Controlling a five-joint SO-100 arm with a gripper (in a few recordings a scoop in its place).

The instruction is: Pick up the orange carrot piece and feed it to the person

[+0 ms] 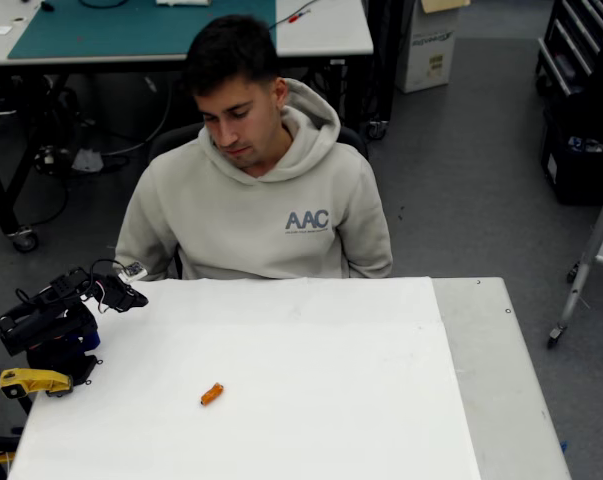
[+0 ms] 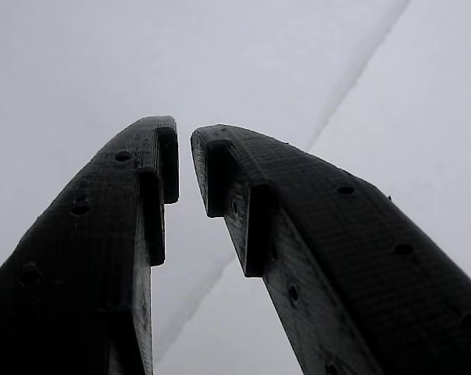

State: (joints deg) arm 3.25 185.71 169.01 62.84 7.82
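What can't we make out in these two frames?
- Carrot, overhead view: too small to tell its shape or which end is thicker.
- Person, overhead view: hands and lower body hidden behind the table.
- Gripper, wrist view: a narrow gap between the fingers; the blank white background gives no cue to its height.

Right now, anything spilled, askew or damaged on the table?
Nothing stands out. The orange carrot piece lies alone and intact on the white table, the tool is nearly closed on nothing, and the person sits behind the far edge.
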